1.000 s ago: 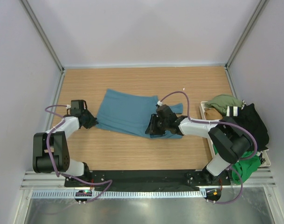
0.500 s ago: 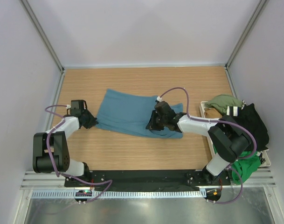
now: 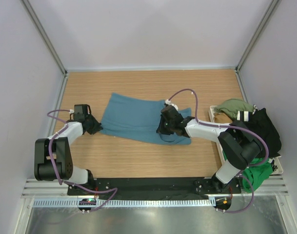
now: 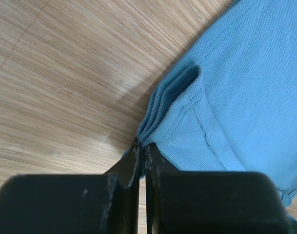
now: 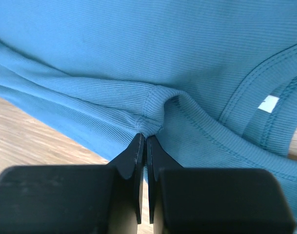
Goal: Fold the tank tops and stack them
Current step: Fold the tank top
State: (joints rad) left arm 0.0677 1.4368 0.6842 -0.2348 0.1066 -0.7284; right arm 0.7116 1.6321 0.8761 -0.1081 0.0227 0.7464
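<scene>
On table (image 3: 153, 85), tank top (image 3: 131, 119) between left hand (image 3: 96, 128) and right hand (image 3: 161, 130); tray (image 3: 212, 113) rightmost

A lab robot cell: white panel walls (image 3: 138, 29), aluminium frame (image 3: 46, 36), wooden tabletop (image 3: 138, 83)

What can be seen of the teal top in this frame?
The teal top is a ribbed knit with stitched hems. It lies mostly flat on the wooden table, with its long side running left to right. The left end effector is shut on a bunched, layered fold at its left edge. The right end effector is shut on a pinched ridge of cloth near a curved hem at its right end.
</scene>
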